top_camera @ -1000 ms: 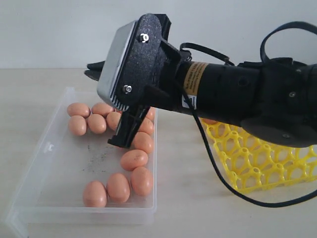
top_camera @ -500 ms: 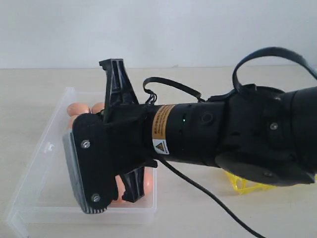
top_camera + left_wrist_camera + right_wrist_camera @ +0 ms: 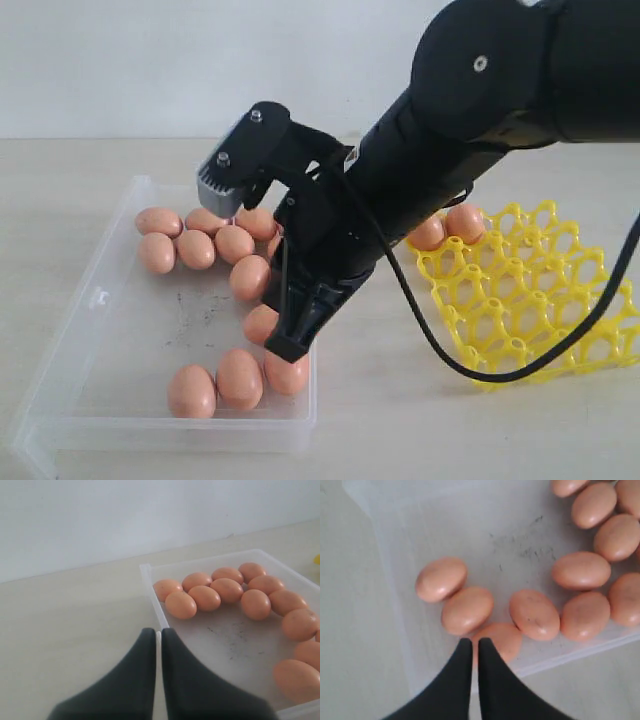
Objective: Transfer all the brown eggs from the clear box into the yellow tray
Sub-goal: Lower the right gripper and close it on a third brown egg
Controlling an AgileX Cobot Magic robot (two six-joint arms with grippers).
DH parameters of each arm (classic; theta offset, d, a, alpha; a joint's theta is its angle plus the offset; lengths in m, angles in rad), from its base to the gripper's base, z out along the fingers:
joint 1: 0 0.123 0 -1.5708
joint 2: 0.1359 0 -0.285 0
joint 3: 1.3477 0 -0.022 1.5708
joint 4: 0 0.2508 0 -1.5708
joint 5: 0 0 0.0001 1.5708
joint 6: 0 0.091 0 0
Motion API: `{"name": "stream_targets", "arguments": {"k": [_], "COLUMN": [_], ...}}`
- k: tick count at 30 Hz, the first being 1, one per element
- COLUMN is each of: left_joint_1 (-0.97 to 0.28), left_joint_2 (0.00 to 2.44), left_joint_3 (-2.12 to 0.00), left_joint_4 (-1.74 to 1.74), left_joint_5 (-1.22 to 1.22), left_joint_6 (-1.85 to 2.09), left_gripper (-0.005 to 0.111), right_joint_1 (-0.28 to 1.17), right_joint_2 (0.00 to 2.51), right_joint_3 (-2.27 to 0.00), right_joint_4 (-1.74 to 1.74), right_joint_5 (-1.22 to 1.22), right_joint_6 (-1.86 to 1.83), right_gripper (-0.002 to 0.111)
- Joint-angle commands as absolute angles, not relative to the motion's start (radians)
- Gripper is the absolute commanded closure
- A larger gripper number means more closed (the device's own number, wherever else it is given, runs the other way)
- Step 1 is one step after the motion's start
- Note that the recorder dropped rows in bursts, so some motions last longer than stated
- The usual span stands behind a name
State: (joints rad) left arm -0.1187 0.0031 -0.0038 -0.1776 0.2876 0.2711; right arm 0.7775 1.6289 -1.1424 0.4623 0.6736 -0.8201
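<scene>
A shallow clear box (image 3: 130, 340) sits on the left part of a pale bench (image 3: 400, 430), with one wall close to the bench's front edge. Three brown eggs (image 3: 240, 378) lie in a row along that near wall, ending at the box's near right corner. The right gripper (image 3: 287, 350) points steeply down into this corner. Its jaws are clenched, with only a hairline between them, and they hold nothing. Its own camera shows the tips right over the corner egg of the row; whether they touch it cannot be told.

A second ago this gripper hung over the far half of the box. Half a second ago it swept low across the box, hiding most of the eggs. Now it is tipped down at the near corner. The eggs that show lie about where they lay before, so none seems to have left the box in that time. This looks like the start of another pick, and the jaws would have to part before they could take an egg.

Farther back, more eggs run along the box's right wall and cluster in its far left corner. Eleven show in all, and others may be hidden behind the right arm (image 3: 450, 130). The left gripper (image 3: 160, 632), seen only by its own camera, is also pressed shut and empty, off to the left of the box.

Right of the box, not touching it, lies the yellow tray (image 3: 540, 300). Two eggs sit in its far left corner and its other visible cells are bare, so most of the job remains.
</scene>
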Motion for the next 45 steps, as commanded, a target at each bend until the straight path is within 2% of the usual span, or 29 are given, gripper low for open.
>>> {"name": "stream_targets", "arguments": {"k": [1, 3, 5, 7, 9, 11, 15, 18, 21, 22, 25, 28, 32, 43, 45], "left_joint_1": [-0.125, -0.125, -0.125, -0.125, -0.125, -0.125, -0.125, -0.125, -0.125, -0.125, -0.125, -0.125, -0.125, -0.125, -0.125], "left_joint_2": [0.0, 0.0, 0.0, 0.0, 0.0, 0.0, 0.0, 0.0, 0.0, 0.0, 0.0, 0.0, 0.0, 0.0, 0.0], "left_joint_3": [0.0, 0.0, 0.0, 0.0, 0.0, 0.0, 0.0, 0.0, 0.0, 0.0, 0.0, 0.0, 0.0, 0.0, 0.0], "left_joint_4": [-0.176, -0.176, -0.176, -0.176, -0.176, -0.176, -0.176, -0.176, -0.176, -0.176, -0.176, -0.176, -0.176, -0.176, -0.176], "left_joint_5": [0.285, 0.285, 0.285, 0.285, 0.285, 0.285, 0.285, 0.285, 0.285, 0.285, 0.285, 0.285, 0.285, 0.285, 0.285], "left_joint_6": [0.271, 0.271, 0.271, 0.271, 0.271, 0.271, 0.271, 0.271, 0.271, 0.271, 0.271, 0.271, 0.271, 0.271, 0.271], "left_gripper": [0.103, 0.103, 0.103, 0.103, 0.103, 0.103, 0.103, 0.103, 0.103, 0.103, 0.103, 0.103, 0.103, 0.103, 0.103], "right_joint_1": [0.768, 0.768, 0.768, 0.768, 0.768, 0.758, 0.737, 0.737, 0.737, 0.737, 0.737, 0.737, 0.737, 0.725, 0.718], "right_joint_2": [1.694, 1.724, 1.767, 1.809, 1.832, 1.859, 1.954, 2.026, 2.078, 2.092, 2.143, 2.187, 2.236, 2.277, 2.286], "right_joint_3": [-1.152, -1.139, -1.139, -1.139, -1.141, -1.185, -1.375, -1.505, -1.607, -1.64, -1.73, -1.794, -1.843, -1.848, -1.848], "right_joint_4": [0.197, 0.152, 0.152, 0.198, 0.264, 0.271, 0.271, 0.271, 0.269, 0.259, 0.254, 0.25, 0.199, 0.184, 0.19], "right_joint_5": [0.604, 0.41, 0.057, -0.208, -0.292, -0.159, 0.377, 0.613, 0.756, 0.794, 0.888, 0.881, 0.883, 0.771, 0.756], "right_joint_6": [-0.81, -0.774, -0.698, -0.602, -0.495, -0.445, -0.466, -0.466, -0.448, -0.448, -0.345, -0.029, 0.167, 0.347, 0.375], "right_gripper": [0.097, 0.099, 0.109, 0.109, 0.109, 0.109, 0.103, 0.082, 0.056, 0.051, 0.05, 0.05, 0.05, 0.05, 0.053]}}
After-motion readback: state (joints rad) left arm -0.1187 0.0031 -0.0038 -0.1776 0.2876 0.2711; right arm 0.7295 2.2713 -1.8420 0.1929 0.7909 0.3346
